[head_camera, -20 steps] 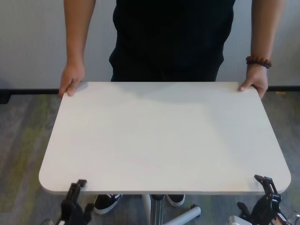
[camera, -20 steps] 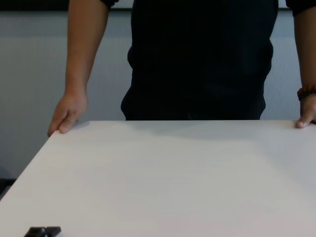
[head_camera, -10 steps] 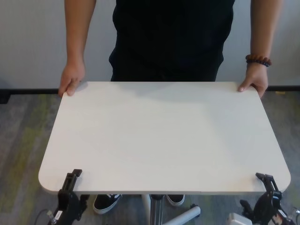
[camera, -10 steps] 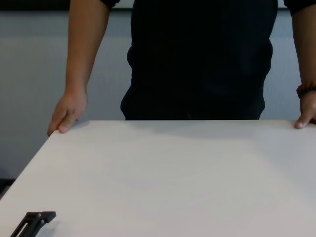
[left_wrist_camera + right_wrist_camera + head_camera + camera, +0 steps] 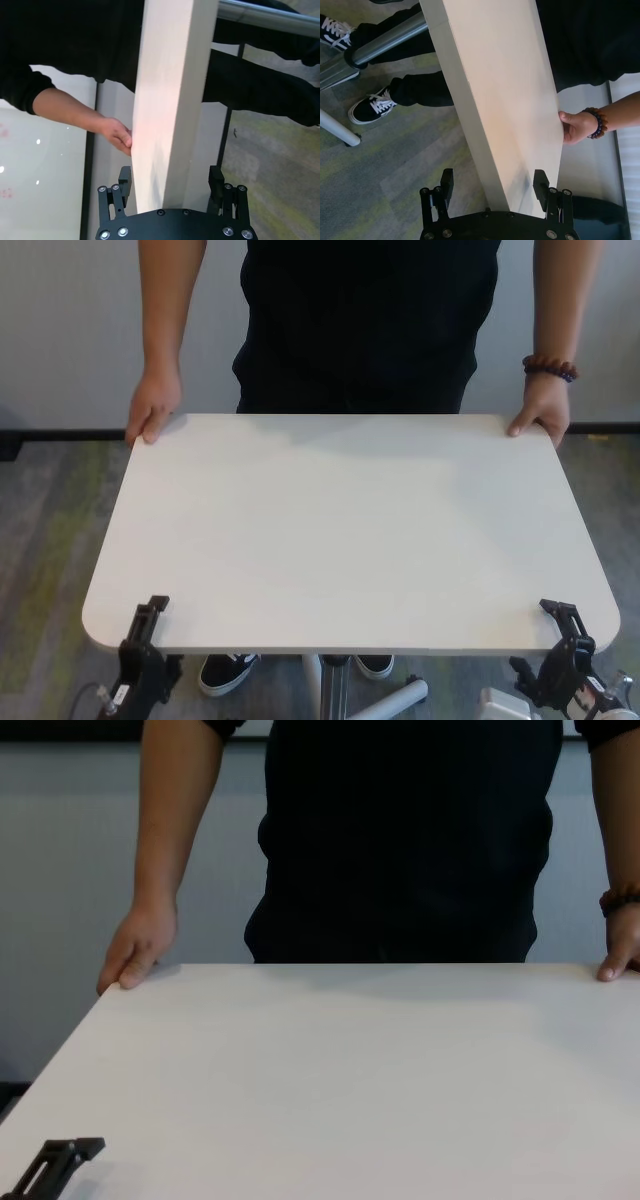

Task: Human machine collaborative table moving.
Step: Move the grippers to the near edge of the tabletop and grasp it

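One white table [image 5: 350, 530] stands between the robot and one human [image 5: 370, 320], whose two hands hold its far corners. Two claws sit at its near edge: the left claw [image 5: 172, 182] and right claw [image 5: 492, 185] each straddle the tabletop, jaws wide, not pinching. Two sneakers [image 5: 372, 107] and a metal pole [image 5: 380, 42] show underneath.

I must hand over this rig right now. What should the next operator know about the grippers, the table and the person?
Left gripper: open, fingers on both sides of the table's near edge at its left corner, not clamped.
Right gripper: open, straddling the near edge at the right corner.
The human stands at the far side, both hands on the far corners.
Done: both grippers are in place around the edge.
Left: close both grippers, then move the table together.
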Tool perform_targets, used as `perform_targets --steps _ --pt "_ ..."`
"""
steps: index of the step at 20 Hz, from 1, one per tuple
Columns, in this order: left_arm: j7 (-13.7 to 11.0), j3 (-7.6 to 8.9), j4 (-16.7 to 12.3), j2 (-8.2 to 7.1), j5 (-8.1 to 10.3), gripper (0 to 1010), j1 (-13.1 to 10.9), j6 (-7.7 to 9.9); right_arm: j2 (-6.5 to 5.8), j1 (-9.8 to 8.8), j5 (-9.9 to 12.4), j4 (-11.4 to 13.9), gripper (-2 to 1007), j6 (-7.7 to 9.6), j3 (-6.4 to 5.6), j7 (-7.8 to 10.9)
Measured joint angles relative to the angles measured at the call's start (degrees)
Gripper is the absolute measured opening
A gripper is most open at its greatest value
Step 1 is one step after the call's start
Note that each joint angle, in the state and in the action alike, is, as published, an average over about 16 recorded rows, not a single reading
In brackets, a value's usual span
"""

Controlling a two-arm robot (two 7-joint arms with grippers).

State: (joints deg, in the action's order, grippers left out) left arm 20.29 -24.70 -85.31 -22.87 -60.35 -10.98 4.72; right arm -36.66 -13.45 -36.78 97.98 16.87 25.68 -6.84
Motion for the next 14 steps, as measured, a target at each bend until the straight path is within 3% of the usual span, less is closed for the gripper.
perform_targets --steps 14 --pt "2.7 0.64 1.5 1.16 -0.72 1002 0.6 -0.73 1.6 1.98 -3.5 -2.5 998 -1.09 0.14 1.19"
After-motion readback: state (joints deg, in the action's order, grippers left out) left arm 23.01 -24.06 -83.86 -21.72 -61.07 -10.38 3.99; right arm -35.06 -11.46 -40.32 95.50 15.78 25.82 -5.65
